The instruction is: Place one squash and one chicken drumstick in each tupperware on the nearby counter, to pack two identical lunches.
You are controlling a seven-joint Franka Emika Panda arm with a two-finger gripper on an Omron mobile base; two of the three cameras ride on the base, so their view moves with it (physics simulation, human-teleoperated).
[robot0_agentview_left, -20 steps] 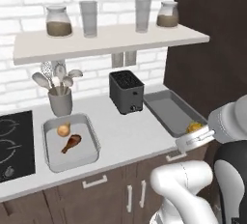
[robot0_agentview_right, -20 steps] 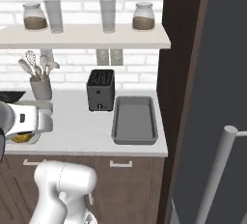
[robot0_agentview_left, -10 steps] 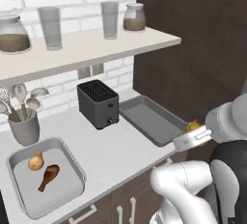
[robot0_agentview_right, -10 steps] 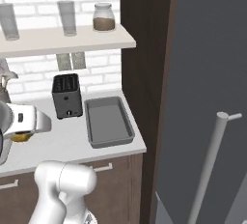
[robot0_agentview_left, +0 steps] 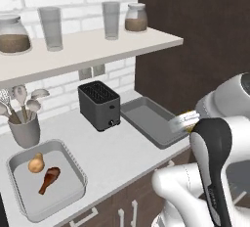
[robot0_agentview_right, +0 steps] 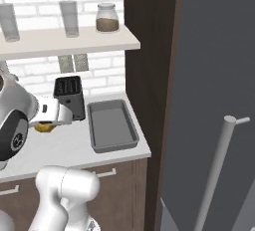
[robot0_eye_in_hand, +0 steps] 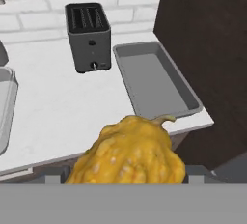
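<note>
Arm reaches over the counter edge, gripper (robot0_eye_in_hand: 126,177) grasping a bumpy yellow squash (robot0_eye_in_hand: 129,153). Right tupperware (robot0_agentview_left: 149,121) bare; left tupperware (robot0_agentview_left: 29,207) holds another squash (robot0_agentview_left: 35,163) and a drumstick (robot0_agentview_left: 49,179).

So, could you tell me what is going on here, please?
The white arm's gripper is holding a bumpy yellow-orange squash near the counter's front edge, facing an empty shallow grey rectangular tupperware tray right of the black toaster. The other grey tray, left of the toaster, already holds a small tan squash and an orange-brown chicken drumstick.
</note>
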